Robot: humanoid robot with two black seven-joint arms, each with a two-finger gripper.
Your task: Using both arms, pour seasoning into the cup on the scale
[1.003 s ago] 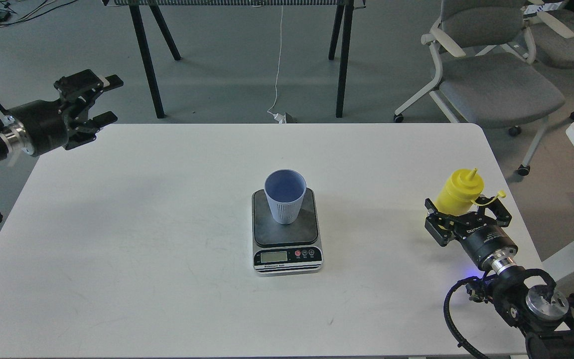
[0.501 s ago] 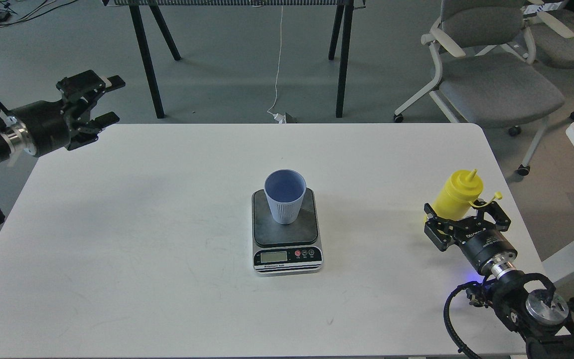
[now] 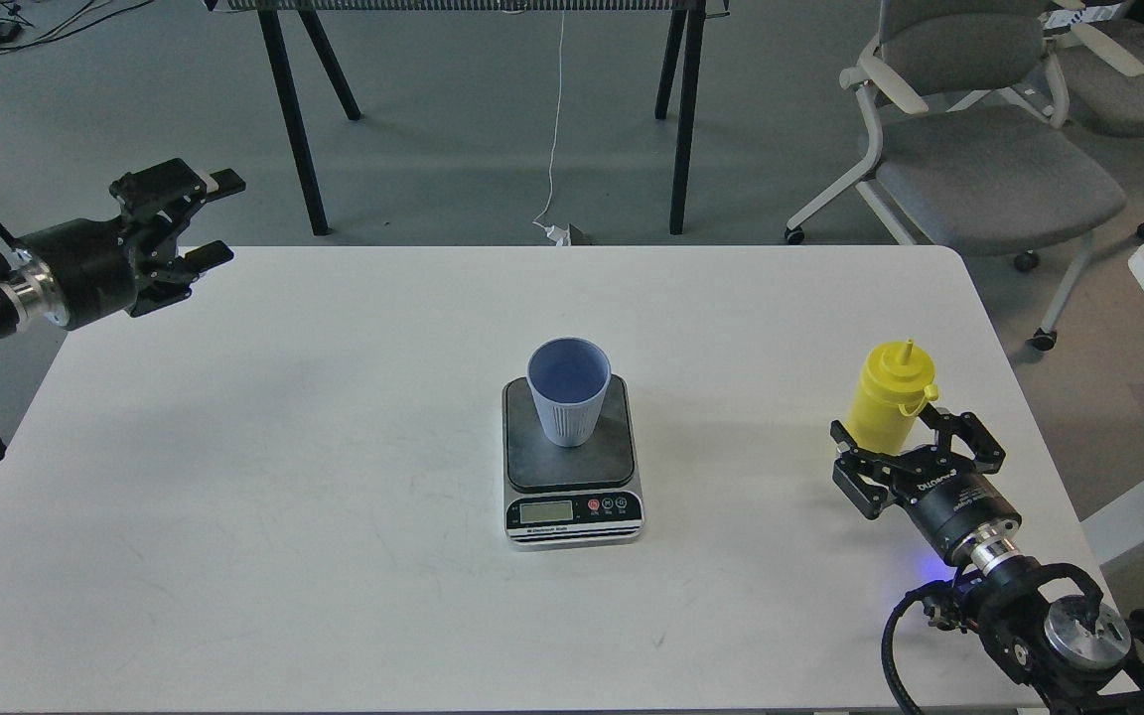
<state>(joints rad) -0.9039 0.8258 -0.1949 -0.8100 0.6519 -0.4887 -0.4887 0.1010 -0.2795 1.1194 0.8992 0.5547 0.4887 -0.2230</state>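
White counter. Scale sits near its centre, display facing the near edge. Light blue cup stands upright on the scale's dark plate, mouth open to view.

Yellow seasoning stands upright near the counter's right edge, nozzle up (small cap hangs at its right shoulder). Right gripper is at the bottle's mid-height, fingers spread to either side; contact cannot be told.

Left gripper hovers at the counter's far left corner, fingers apart, holding nothing, well apart from the scale.
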